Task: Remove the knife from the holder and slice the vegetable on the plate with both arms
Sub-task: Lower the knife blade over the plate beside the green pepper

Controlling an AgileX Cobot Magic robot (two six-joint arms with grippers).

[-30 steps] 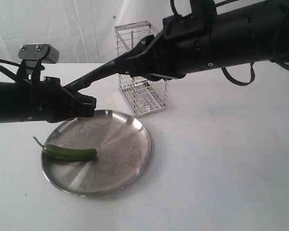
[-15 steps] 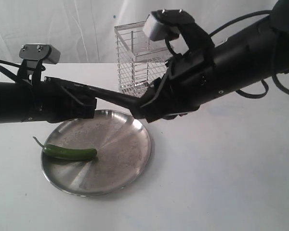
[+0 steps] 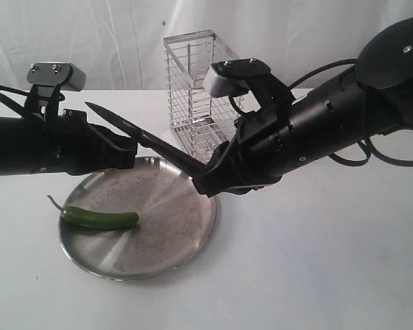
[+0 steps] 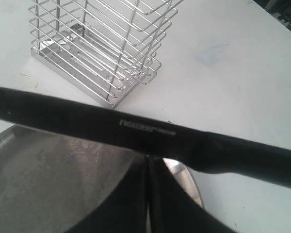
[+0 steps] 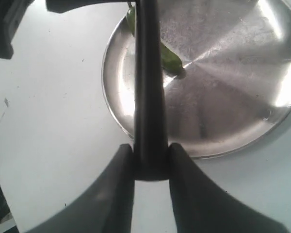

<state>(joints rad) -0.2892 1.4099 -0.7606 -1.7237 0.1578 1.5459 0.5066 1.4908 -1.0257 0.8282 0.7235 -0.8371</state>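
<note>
white table (image 3: 316, 261), white drape behind; the left claw (image 3: 127, 152), pinched shut and empty, hangs at the plate's (image 3: 172, 206) far rim, nearest the pepper (image 3: 100, 218), which lies left-right on the plate's near left. the right claw (image 3: 202, 180) clamps the knife (image 3: 144, 138) by its handle, blade slanting up-left over the plate; one of each, plus one holder (image 3: 199, 96)

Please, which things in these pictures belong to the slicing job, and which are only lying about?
Belong to the job:
- knife, clamped in the right gripper
- green chili
- steel plate under it
- wire holder
- left gripper, shut, holding nothing

Only there:
- white table
- white backdrop
</note>
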